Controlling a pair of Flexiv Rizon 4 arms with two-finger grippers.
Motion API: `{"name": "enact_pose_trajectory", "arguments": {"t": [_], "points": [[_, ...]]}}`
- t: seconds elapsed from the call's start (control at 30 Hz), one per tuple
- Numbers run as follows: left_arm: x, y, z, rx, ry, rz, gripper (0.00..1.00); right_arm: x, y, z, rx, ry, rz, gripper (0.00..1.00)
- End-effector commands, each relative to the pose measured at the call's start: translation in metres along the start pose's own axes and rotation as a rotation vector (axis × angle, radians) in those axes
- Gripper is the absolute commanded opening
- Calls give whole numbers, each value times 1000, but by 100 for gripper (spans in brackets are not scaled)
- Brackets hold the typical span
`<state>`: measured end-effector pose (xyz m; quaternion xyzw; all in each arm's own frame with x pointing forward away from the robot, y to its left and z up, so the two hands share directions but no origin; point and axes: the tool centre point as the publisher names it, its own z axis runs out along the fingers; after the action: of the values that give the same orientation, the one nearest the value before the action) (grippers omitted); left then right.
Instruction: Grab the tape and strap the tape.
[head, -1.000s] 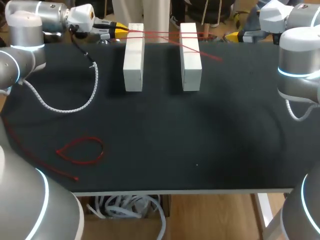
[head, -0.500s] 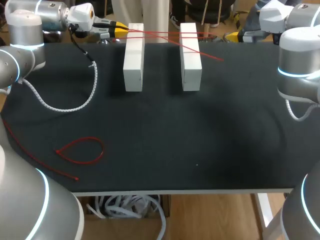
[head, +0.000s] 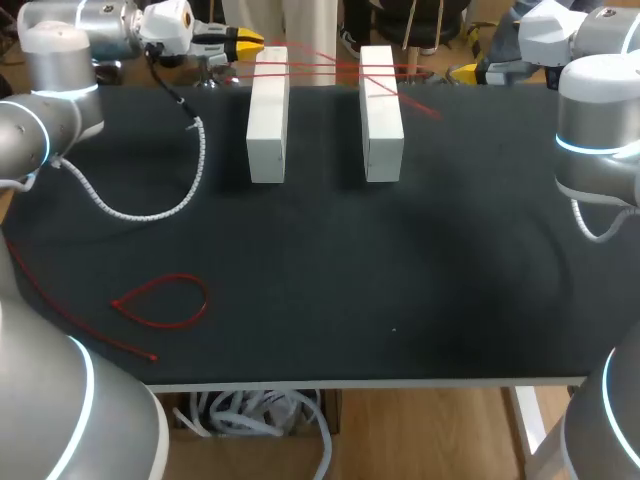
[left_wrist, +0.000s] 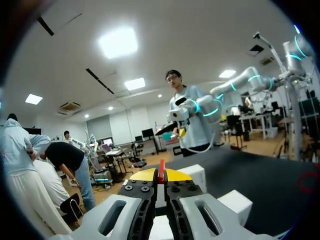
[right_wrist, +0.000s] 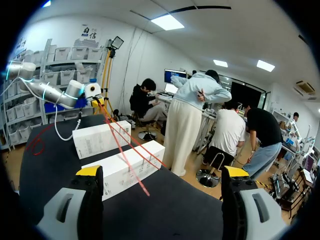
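Two white boxes (head: 268, 115) (head: 381, 112) lie side by side at the far middle of the black table (head: 400, 290). Thin red tape (head: 330, 70) runs in several strands across their far ends, with a loose end (head: 432, 114) on the table to the right. My left gripper (head: 247, 42) hangs just left of the left box, shut on the red tape (left_wrist: 161, 167), which sticks out between its yellow tips (left_wrist: 160, 175). My right gripper (right_wrist: 162, 172) stands wide open beyond the right box (right_wrist: 125, 167), holding nothing. A separate red piece lies in a loop (head: 160, 300) at the near left.
A spiral-wrapped cable (head: 150, 205) from my left arm hangs curved over the table left of the boxes. A separate red strip (head: 90, 335) runs along the near-left edge.
My left gripper has risen and shifted slightly right with the tape, lifting the strand over the left box. The right arm has not moved.
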<state>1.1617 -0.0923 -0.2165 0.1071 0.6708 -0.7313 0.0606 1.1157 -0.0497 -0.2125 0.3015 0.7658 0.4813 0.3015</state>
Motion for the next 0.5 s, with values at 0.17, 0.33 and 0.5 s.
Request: {"name": "enact_pose_trajectory", "arguments": {"t": [0.17, 0.33, 0.5], "points": [[-2, -20, 22, 8, -23, 3, 0, 1, -2, 0, -11, -2, -1, 100], [-3, -31, 32, 38, -25, 25, 0, 1, -2, 0, -11, -2, -1, 100], [-1, -41, 38, 76, -54, 63, 0, 1, -2, 0, -11, -2, -1, 100]]}}
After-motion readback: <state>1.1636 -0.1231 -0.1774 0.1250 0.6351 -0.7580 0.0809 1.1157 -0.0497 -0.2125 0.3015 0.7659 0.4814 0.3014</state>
